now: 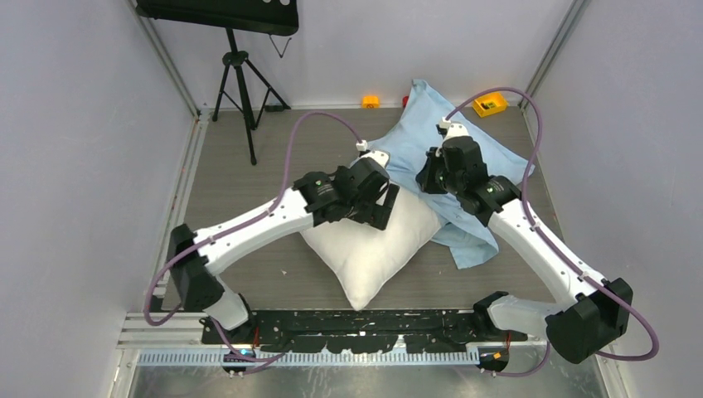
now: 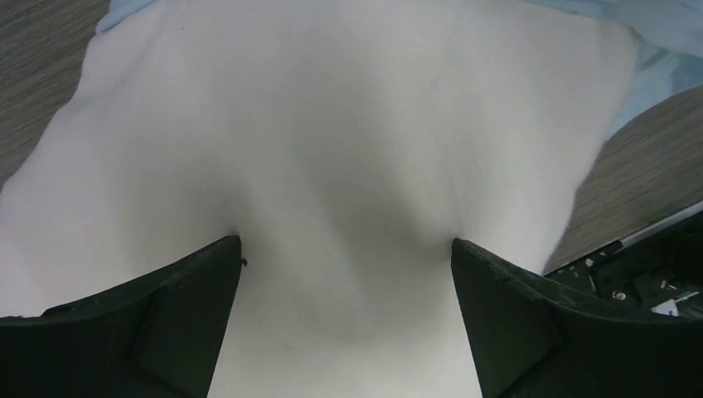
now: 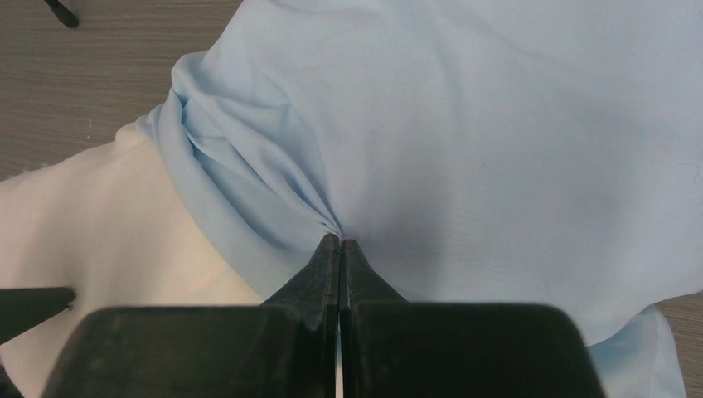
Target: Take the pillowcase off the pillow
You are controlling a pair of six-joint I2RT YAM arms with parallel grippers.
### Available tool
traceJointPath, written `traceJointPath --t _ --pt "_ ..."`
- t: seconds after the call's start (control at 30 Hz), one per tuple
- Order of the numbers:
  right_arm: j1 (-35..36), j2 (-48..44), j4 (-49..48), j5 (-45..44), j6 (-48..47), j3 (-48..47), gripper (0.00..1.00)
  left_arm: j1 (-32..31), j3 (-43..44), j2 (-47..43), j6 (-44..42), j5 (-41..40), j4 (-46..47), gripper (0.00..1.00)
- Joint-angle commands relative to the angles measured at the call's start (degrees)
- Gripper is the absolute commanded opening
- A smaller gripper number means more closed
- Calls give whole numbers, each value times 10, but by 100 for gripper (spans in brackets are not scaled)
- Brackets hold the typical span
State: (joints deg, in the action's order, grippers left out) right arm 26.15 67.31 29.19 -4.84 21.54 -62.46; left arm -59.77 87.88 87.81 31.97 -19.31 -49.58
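Note:
The white pillow (image 1: 365, 249) lies in the middle of the table, its near half bare. The light-blue pillowcase (image 1: 423, 124) covers its far half and trails to the right. My left gripper (image 1: 383, 201) is open, and its fingertips press down into the bare pillow (image 2: 332, 124), denting it; the gripper (image 2: 346, 249) holds nothing. A strip of pillowcase (image 2: 663, 33) shows at the far right of that view. My right gripper (image 1: 429, 177) is shut on a bunched fold of the pillowcase (image 3: 497, 124) near its open edge, pinching it at the tips (image 3: 340, 242). The pillow (image 3: 99, 232) shows to its left.
A black tripod (image 1: 240, 91) stands at the back left. A small orange object (image 1: 370, 101) and a yellow box (image 1: 490, 104) sit along the back wall. Walls close in on both sides. A metal rail (image 1: 332, 356) runs along the near edge.

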Motion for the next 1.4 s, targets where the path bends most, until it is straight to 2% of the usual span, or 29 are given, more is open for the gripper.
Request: traceJointPath --t 0.0,0.07,0.1,0.17,0.23,0.27,0.3,0.4,0.5,0.73,0.97,1.2,1.37 --pt "1 -15 -50 -12 20 9 0 35 -13 45 -55 67 27 100" --pt "1 -14 -51 -36 25 10 0 40 -23 63 -55 69 13 97" --pt "1 -12 -47 -72 25 10 0 43 -32 68 -55 72 5 85" --pt "0 -12 -23 -168 36 5 0 57 -69 56 -47 59 -5 47" --pt "-12 -17 -9 -251 48 4 0 76 -130 22 -46 51 8 18" --pt "-24 -23 -8 -272 60 7 0 94 -162 1 -45 53 19 4" --pt "-41 -30 -8 -277 65 12 0 108 -187 -20 -44 58 23 0" --pt "-111 -54 -12 -244 112 30 0 158 -242 -77 -43 63 28 0" --pt "-169 -73 -20 -201 133 48 0 199 -260 -121 -45 47 15 0" --pt "-237 -95 11 -216 153 52 0 258 -248 -187 -44 -29 -20 0" --pt "-253 -113 15 -212 163 54 0 342 -221 -232 -65 -62 -50 0" --pt "-254 -144 18 -270 184 60 0 402 -229 -281 -50 -121 -50 0" --pt "-254 -154 15 -277 176 60 0 466 -226 -300 -53 -98 -40 0"
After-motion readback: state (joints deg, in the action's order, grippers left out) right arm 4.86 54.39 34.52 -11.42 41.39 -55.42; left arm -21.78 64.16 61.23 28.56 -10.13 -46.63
